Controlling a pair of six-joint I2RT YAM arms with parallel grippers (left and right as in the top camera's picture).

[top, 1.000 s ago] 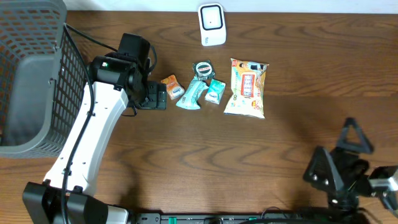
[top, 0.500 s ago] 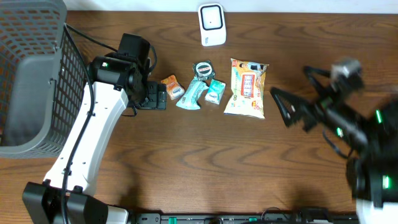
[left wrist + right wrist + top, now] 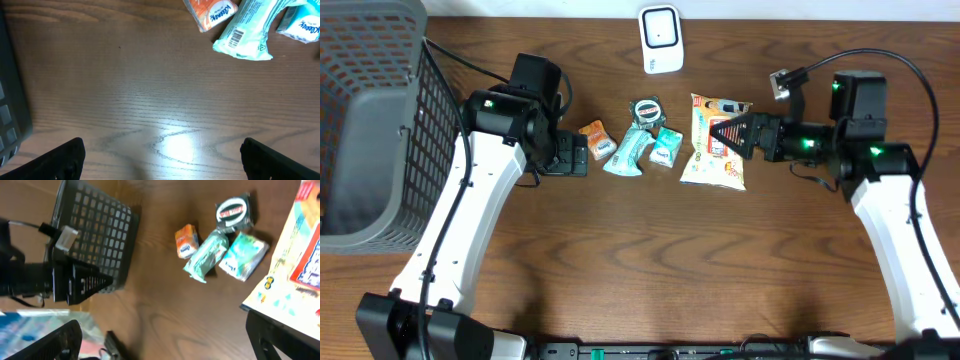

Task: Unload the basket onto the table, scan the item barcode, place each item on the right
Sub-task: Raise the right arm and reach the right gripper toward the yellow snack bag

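The snack bag (image 3: 717, 140) lies flat on the bench (image 3: 650, 260), near the scanner (image 3: 661, 38). Light, crinkly and slippery, it likely wants a pinch at a sealed edge. The right claw (image 3: 722, 132) hovers over it, spread and empty; the left claw (image 3: 570, 155) is likewise released.

Counting now: one white scanner (image 3: 661, 39), one grey basket (image 3: 380, 45), one big snack bag (image 3: 717, 140), and packets (four in all): one square black packet with a round label, one orange packet (image 3: 595, 139), one long teal packet (image 3: 628, 152), one small teal packet (image 3: 666, 147).
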